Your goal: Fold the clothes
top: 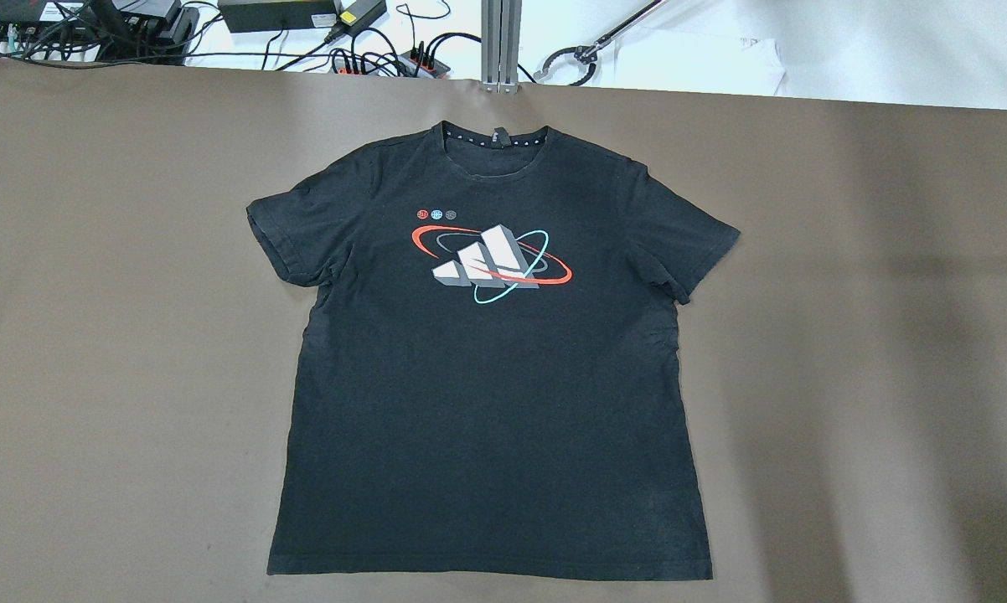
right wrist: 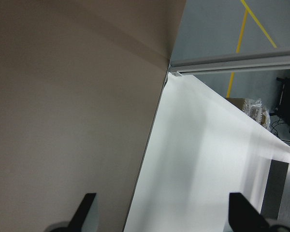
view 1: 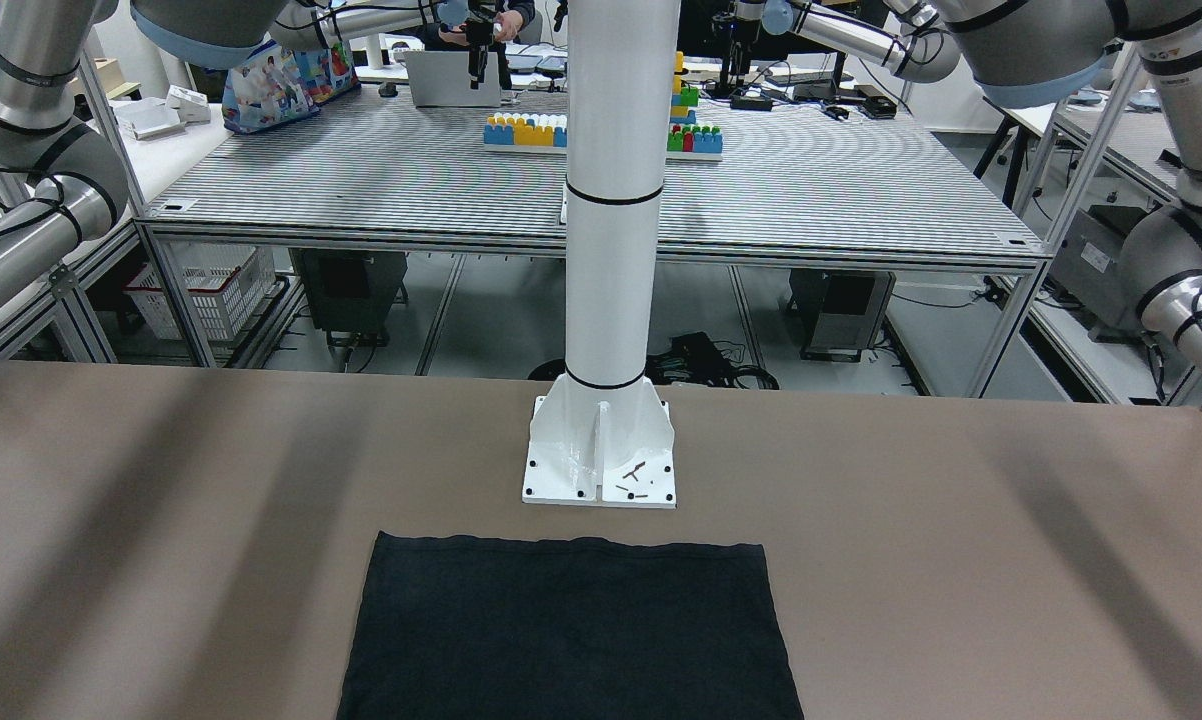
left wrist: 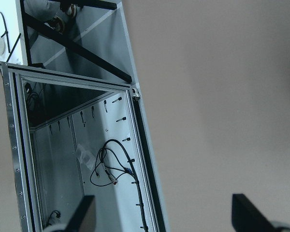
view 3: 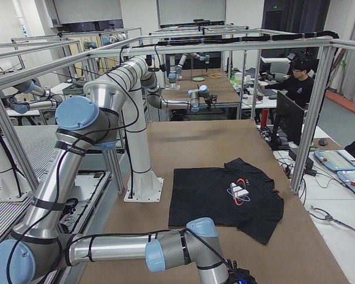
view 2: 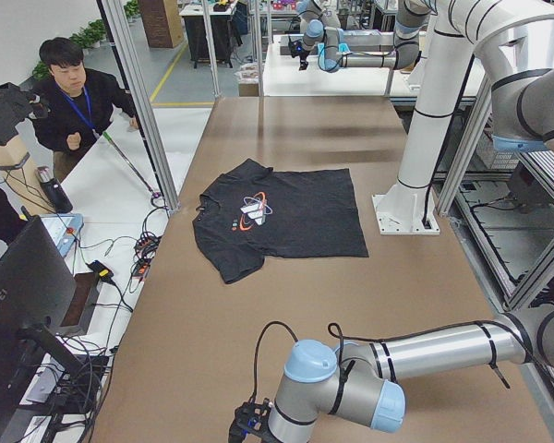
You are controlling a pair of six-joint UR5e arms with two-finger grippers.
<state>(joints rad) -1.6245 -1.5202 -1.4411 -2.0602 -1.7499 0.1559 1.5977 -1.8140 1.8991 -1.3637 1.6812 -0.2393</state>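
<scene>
Where the brown counter [top: 93, 335] ends on the robot's left, the left fingers [left wrist: 85, 212] hang spread wide apart with nothing between them. They sit above the counter's edge, and a metal frame [left wrist: 12, 145] and a loose cable [left wrist: 104, 166] show below it. In the side view from that end, the left arm reaches high over the counter, well apart from the shirt.

In the middle of the counter lies the black shirt [top: 487, 402], flat, front up and not yet folded, with neither arm touching it. Its collar [top: 491, 138] points to the counter's far edge, away from the robot. Its hem lies near the base of the white post [view 1: 601, 440] without touching it. The two short sleeves are spread out, one to each side. On the chest is a print [top: 491, 260] of white slanted bars crossed by a red ring and a teal ring. Beyond the far edge, behind the collar, lie power cords [top: 386, 54].

At the robot's right end, the right fingers [right wrist: 241, 210] are likewise spread wide and grip nothing. They hang above the counter's edge, where the brown top meets a white surface [right wrist: 208, 159], again well apart from the shirt
</scene>
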